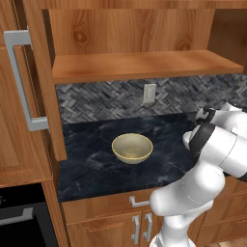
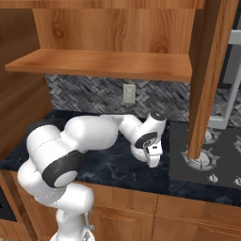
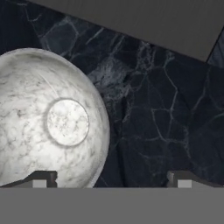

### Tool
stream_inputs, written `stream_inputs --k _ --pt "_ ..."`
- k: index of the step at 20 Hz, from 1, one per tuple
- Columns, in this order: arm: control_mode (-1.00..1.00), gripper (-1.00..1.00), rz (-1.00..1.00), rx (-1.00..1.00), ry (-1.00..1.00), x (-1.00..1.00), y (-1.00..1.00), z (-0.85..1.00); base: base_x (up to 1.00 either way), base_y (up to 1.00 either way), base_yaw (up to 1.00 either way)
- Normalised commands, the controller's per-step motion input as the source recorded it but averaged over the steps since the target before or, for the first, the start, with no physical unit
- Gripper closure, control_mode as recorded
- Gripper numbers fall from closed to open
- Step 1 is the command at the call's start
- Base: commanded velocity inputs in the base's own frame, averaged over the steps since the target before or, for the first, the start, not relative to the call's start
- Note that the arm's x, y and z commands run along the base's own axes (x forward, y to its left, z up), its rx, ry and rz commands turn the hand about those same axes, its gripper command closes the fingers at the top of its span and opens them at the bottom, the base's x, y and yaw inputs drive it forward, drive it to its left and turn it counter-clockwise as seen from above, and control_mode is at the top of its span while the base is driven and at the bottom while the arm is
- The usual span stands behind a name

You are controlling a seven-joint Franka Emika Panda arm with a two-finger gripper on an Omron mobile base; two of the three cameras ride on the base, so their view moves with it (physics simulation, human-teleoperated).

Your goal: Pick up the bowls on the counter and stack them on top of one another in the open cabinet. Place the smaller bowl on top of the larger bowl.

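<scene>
On desk (image 3: 175, 113), under hand: smaller bowl (image 3: 48, 118), whitish-grey, marbled, round, no long axis, mouth facing camera. Jaws spread wide, holding nothing. Larger bowl (image 1: 132, 148), yellowish-tan, upright.

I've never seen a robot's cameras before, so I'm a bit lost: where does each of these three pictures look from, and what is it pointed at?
Left base view: behind the arm's left, facing the open cabinet, counter and larger bowl; arm at lower right.
Right base view: behind its right, same cabinet and counter; arm from lower left, gripper hanging down.
Hand view: on the hand, looking down at the smaller bowl; fingertips at bottom.
Both base views share the wall outlet.
</scene>
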Motion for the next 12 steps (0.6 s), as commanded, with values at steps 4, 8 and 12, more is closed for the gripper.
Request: stream_inputs --k 4,8,12 --pt "-1.0 -1.0 0.0 0.02 0.0 0.18 -0.03 -0.14 0.0 0.0 0.0" --pt "-1.0 -1.0 0.0 0.01 0.0 0.16 -0.07 -0.17 0.0 0.0 0.0" --pt "-1.0 -1.0 0.0 0.01 0.0 0.13 -0.09 -0.2 0.0 0.0 0.0"
